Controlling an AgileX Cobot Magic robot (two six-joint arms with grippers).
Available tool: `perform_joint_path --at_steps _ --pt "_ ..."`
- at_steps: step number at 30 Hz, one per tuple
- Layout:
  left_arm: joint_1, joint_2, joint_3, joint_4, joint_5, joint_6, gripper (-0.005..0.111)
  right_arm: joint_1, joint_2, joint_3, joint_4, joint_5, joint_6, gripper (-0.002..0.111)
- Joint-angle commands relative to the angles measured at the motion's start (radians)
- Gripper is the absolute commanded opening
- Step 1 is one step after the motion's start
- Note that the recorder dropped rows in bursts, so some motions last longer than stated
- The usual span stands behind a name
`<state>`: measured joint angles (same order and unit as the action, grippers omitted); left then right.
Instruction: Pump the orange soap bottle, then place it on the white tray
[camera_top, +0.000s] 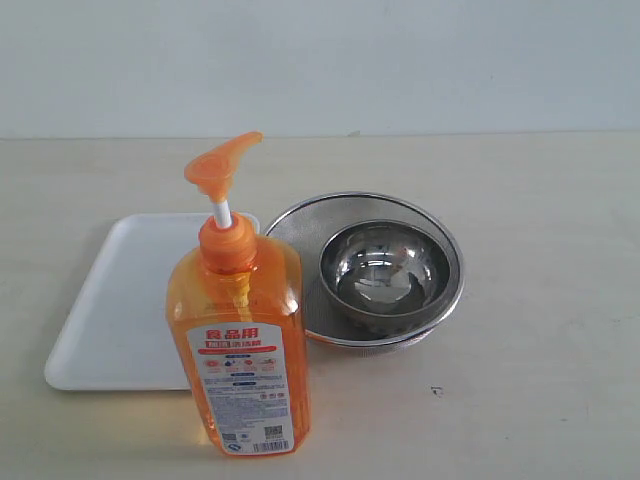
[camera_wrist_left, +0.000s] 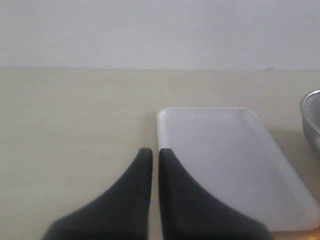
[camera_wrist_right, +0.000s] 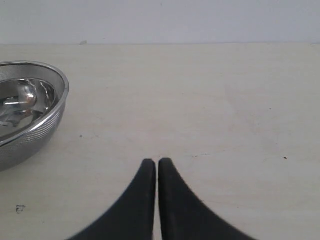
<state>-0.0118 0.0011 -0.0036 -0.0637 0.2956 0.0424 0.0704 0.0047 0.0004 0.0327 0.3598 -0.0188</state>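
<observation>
The orange soap bottle (camera_top: 243, 330) stands upright near the front of the table, its orange pump head (camera_top: 220, 165) raised on a white stem. Just behind it to the left lies the white tray (camera_top: 110, 310), flat with nothing on it, also in the left wrist view as the white tray (camera_wrist_left: 225, 165). My left gripper (camera_wrist_left: 155, 152) is shut with nothing in it, hovering by the tray's near corner. My right gripper (camera_wrist_right: 157, 162) is shut and holds nothing over bare table. Neither gripper shows in the exterior view. The bottle is out of both wrist views.
A round steel mesh strainer (camera_top: 440, 300) with a steel bowl (camera_top: 385, 270) inside stands right of the bottle and tray. The strainer (camera_wrist_right: 30, 115) also shows in the right wrist view, and its rim (camera_wrist_left: 311, 120) in the left wrist view. A pale wall backs the table.
</observation>
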Motion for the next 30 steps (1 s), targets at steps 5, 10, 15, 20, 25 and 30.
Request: perform_joint_path --at_steps 5,10,15,20,25,30 --pt "0.001 -0.001 0.004 0.0 -0.001 0.003 0.005 -0.003 -0.005 0.0 -0.002 -0.045 -0.002 0.0" --pt "0.001 -0.001 0.004 0.0 -0.001 0.003 0.005 -0.003 -0.005 0.0 -0.002 -0.11 -0.002 0.0" --pt "0.001 -0.001 0.004 0.0 -0.001 0.003 0.005 -0.003 -0.005 0.0 -0.002 -0.162 -0.002 0.0" --pt "0.001 -0.001 0.004 0.0 -0.001 0.003 0.005 -0.003 -0.005 0.0 -0.002 -0.221 -0.002 0.0" --pt "0.001 -0.001 0.004 0.0 -0.001 0.003 0.005 -0.003 -0.005 0.0 -0.002 -0.221 -0.009 0.0" --pt "0.001 -0.001 0.004 0.0 -0.001 0.003 0.005 -0.003 -0.005 0.0 -0.002 -0.214 -0.009 0.0"
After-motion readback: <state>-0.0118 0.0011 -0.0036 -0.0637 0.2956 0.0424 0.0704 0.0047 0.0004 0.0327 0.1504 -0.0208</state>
